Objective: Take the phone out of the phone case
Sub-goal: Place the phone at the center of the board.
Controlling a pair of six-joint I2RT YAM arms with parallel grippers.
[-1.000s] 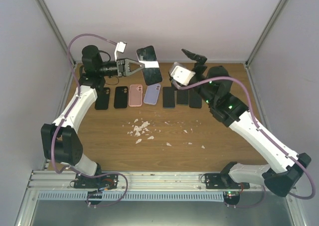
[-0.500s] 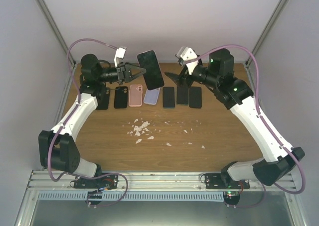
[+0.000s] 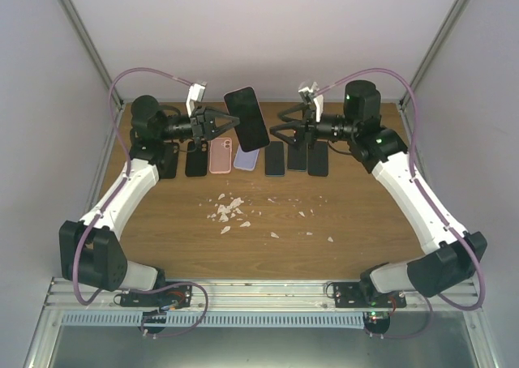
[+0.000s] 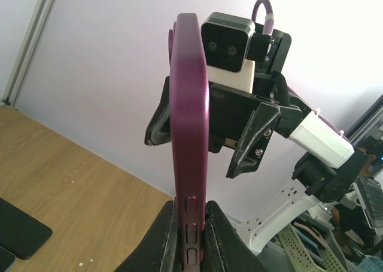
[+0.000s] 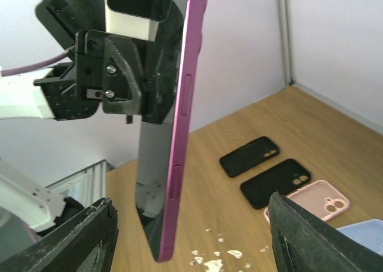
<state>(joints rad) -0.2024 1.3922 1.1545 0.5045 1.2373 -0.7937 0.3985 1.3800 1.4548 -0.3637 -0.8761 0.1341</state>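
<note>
My left gripper (image 3: 230,123) is shut on the near edge of the phone (image 3: 246,117) and holds it raised above the back of the table. The phone sits in a magenta phone case (image 4: 190,122), whose button edge is pinched between the left fingers (image 4: 160,236). My right gripper (image 3: 278,130) faces the phone from the right, open, a short gap away. In the right wrist view the case's edge (image 5: 180,134) and the dark screen (image 5: 151,182) stand ahead, between the spread right fingers (image 5: 78,242) but beyond their tips.
On the wooden table (image 3: 357,214) below lies a row of two black cases (image 3: 196,159), a pink case (image 3: 220,156), a lilac case (image 3: 246,157) and three dark phones (image 3: 297,157). White scraps (image 3: 229,210) litter the middle. Walls close in behind and at both sides.
The right arm has swung left and levelled its gripper at the phone, with its jaws narrowing somewhat. The left gripper has turned the phone and shifted it slightly toward the front.
</note>
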